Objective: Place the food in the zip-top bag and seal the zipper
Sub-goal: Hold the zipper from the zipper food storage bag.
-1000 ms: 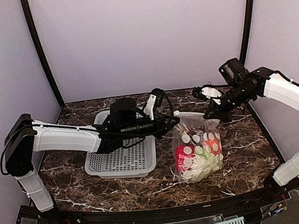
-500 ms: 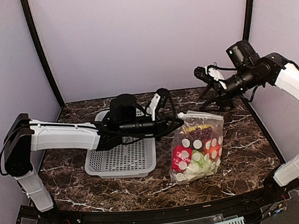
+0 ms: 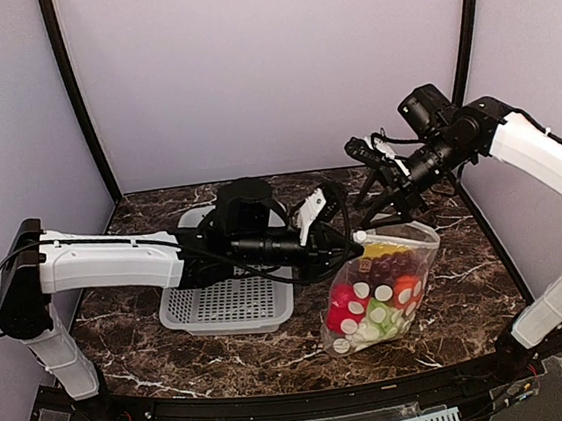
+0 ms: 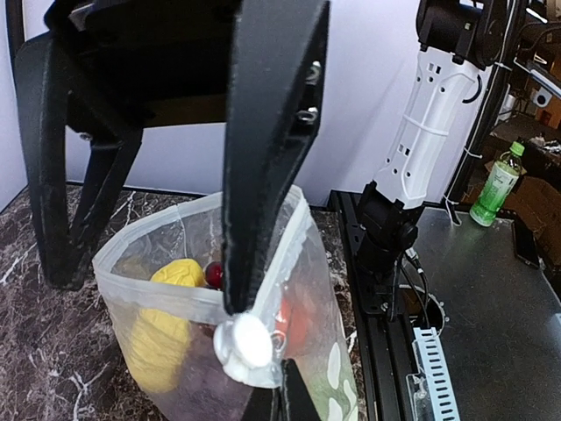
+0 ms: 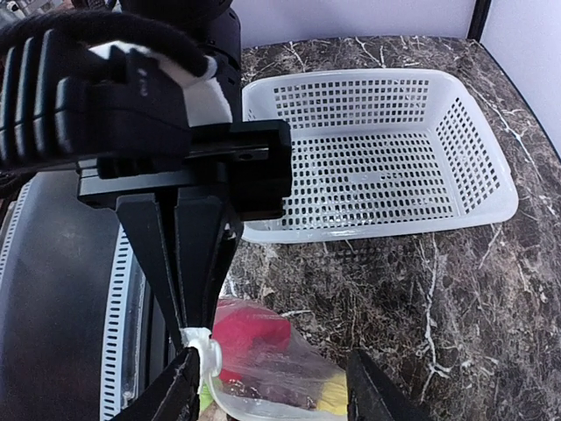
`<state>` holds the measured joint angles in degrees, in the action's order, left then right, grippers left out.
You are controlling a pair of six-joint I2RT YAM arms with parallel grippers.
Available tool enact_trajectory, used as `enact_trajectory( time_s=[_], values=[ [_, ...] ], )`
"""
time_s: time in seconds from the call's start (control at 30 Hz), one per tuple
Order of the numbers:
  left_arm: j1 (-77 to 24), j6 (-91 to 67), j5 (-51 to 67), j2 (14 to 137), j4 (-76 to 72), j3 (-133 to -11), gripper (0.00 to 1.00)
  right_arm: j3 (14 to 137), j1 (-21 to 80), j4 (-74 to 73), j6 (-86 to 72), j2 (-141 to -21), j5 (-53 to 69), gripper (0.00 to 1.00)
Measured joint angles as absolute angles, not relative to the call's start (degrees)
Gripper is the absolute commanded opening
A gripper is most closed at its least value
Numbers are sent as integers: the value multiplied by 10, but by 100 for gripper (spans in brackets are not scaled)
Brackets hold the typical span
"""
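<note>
Zip-top bag (image 3: 412, 257) holding food (image 3: 364, 307), corner pinched by left hand (image 3: 355, 239); right hand (image 3: 384, 200) spread above it

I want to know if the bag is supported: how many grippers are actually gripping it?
1. The left gripper is shut on the mouth corner of the zip-top bag, by the white tab. The right gripper straddles the mouth with jaws open, gripping nothing.

No text, brand or number could be read; the label on the green bottle (image 4: 493, 180) was too small to make out.
</note>
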<state>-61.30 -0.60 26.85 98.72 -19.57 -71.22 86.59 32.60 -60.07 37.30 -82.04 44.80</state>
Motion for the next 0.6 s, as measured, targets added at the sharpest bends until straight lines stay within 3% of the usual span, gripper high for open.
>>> enact_trajectory(
  time_s=[0.37,0.6],
  values=[
    [-626,39,216,970,-164,-712,1,874,345,-652,385,-830,472,51],
    [-628,51,201,964,-161,-712,1,874,362,-661,385,-848,469,42]
  ],
)
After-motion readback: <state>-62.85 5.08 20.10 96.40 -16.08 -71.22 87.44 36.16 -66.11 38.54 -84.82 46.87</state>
